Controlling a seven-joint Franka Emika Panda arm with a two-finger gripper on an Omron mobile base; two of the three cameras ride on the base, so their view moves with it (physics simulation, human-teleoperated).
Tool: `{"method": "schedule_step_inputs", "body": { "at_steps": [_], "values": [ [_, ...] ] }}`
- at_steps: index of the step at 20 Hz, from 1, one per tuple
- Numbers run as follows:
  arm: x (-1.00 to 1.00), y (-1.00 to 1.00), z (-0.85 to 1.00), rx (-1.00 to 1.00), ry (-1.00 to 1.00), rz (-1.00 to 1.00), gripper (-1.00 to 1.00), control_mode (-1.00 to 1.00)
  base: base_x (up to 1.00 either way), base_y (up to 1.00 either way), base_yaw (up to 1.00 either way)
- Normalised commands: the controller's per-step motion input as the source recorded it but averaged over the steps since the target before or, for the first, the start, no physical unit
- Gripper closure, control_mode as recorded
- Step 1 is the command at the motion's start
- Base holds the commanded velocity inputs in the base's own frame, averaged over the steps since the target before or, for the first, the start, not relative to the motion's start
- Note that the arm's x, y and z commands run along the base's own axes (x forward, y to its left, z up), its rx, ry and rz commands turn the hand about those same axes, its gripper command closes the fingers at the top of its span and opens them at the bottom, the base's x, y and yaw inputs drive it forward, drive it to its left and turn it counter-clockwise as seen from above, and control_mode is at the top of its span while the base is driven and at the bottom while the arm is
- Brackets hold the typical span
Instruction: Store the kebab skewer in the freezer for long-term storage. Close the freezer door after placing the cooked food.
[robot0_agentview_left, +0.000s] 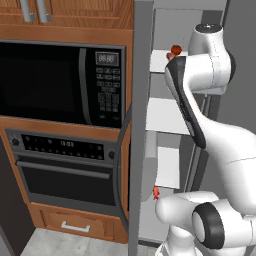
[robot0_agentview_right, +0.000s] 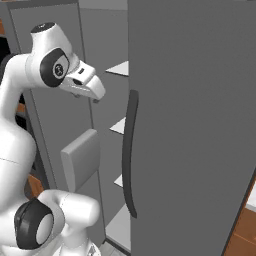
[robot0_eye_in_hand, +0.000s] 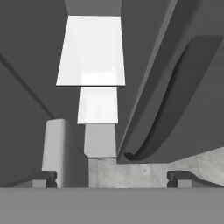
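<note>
Kebab skewer (robot0_agentview_left: 172, 52): you can see its reddish chunks lying on the upper white shelf (robot0_agentview_left: 161, 60) inside the freezer (robot0_agentview_left: 167, 115), partly hidden behind the arm. Working left to right in the left base view, you have the black microwave (robot0_agentview_left: 62, 82) above the oven (robot0_agentview_left: 62, 167), then the edge of the open freezer door (robot0_agentview_left: 141, 125) with its grey bin (robot0_agentview_left: 149, 170), then the white shelves. In the hand view your tool (robot0_eye_in_hand: 111, 180) points down past the stacked shelves toward the floor (robot0_eye_in_hand: 131, 170), fingers spread wide with nothing between them. On the right stands the plain fridge door's curved handle (robot0_agentview_right: 129, 155).
</note>
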Motion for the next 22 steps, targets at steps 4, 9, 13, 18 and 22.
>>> {"method": "schedule_step_inputs", "body": {
  "at_steps": [4, 9, 13, 18, 22],
  "values": [
    [-0.54, 0.0, -0.3, 0.13, 0.22, 0.01, -1.0, -1.0, 0.0, 0.0, 0.0],
    [-0.28, -0.01, -0.67, 0.11, 0.18, 0.01, -1.0, -1.0, 0.0, 0.0, 0.0],
    [-0.01, 0.02, -0.5, 0.0, 0.22, 0.0, -1.0, -1.0, 0.0, 0.0, 0.0],
    [-0.09, 0.06, -0.31, 0.0, 0.24, 0.0, -1.0, -1.0, 0.0, 0.0, 0.0],
    [-0.48, 0.04, -0.22, 0.0, 0.14, 0.08, -1.0, -1.0, 0.0, 0.0, 0.0]
  ]
}}
